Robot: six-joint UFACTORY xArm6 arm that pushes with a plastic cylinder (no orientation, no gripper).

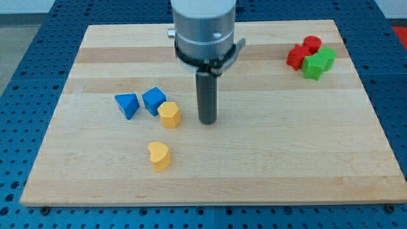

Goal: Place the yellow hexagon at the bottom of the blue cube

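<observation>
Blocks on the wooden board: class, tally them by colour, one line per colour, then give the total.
Blue: 2, the blue triangular block and the blue cube
Yellow: 2, the yellow hexagon and the yellow heart
Red: 2, the red star-like block and the red round block
Green: 2, the green star and the green block behind it
Total: 8

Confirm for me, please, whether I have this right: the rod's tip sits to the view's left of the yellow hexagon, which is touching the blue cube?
Not quite. The camera view shows my tip to the view's right of the yellow hexagon, with a gap between them, not to its left. The rest holds: the hexagon touches the blue cube at the cube's lower right.
</observation>
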